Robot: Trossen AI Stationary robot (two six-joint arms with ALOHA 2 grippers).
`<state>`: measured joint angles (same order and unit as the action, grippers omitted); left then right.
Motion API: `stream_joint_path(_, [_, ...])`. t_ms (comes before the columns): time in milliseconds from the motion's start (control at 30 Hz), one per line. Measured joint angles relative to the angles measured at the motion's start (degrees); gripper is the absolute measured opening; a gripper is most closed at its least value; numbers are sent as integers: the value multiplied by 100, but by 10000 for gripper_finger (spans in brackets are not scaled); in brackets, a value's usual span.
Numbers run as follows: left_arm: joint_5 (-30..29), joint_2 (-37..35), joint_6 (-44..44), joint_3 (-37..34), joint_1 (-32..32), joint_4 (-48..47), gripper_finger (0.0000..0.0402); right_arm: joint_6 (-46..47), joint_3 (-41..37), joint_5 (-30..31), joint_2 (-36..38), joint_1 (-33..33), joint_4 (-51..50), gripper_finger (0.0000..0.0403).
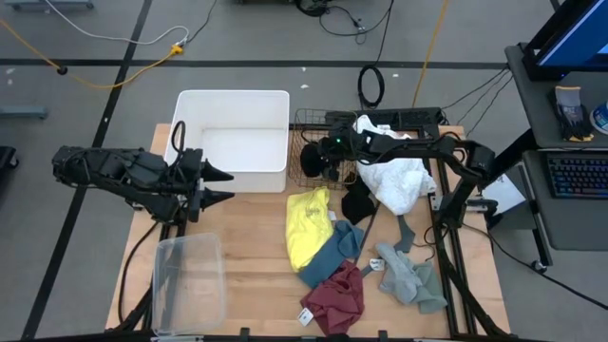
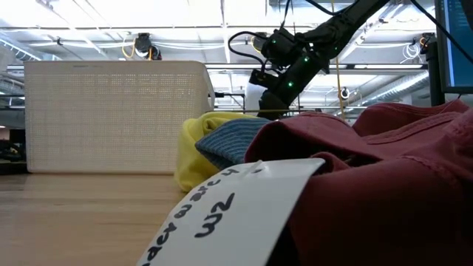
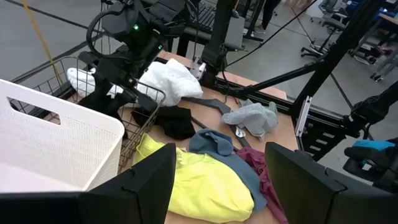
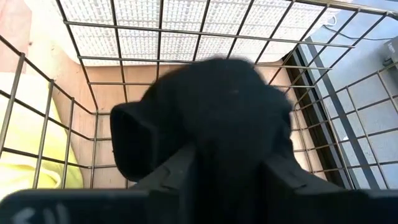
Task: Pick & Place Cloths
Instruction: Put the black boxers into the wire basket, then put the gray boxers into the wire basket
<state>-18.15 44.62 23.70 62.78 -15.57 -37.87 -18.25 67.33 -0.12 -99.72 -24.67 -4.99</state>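
My right gripper reaches slanting down into the black wire basket at the table's far middle. Its fingers stand apart, with a black cloth bunched between them down inside the basket. A white cloth lies heaped beside the basket. On the table lie another black cloth, a yellow one, a blue-teal one, a maroon one and grey-green ones. My left gripper hovers open by the white bin, touching nothing. My right gripper has the black cloth's bunched upper part in the gap between its two parted fingers, which come slanting down from the table's right. The cloth's bulk sits low in the basket beyond the fingertips. Whether the fingers touch it, I cannot tell.
A white plastic bin stands left of the basket, and a clear plastic tub sits at the near left. A dark hanger lies among the cloths. The maroon cloth's white tag fills the low view's foreground.
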Motion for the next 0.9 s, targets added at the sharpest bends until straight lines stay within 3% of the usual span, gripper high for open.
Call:
stream_joint_path(233, [0,0,0,0,0,-11,250,108,-1,514,258,77,27,200])
stream_joint_path(400, [1,0,-66,0,0,-13,250,-196,4,765,983,422,0,232])
stream_joint_path(767, [2,0,-337,-1,0,-12,250,-192,0,756,2825,1777,-859,227])
stream_joint_path(900, [1,0,-407,-2,0,-13,250,285,0,753,3228,2346,-1361,230])
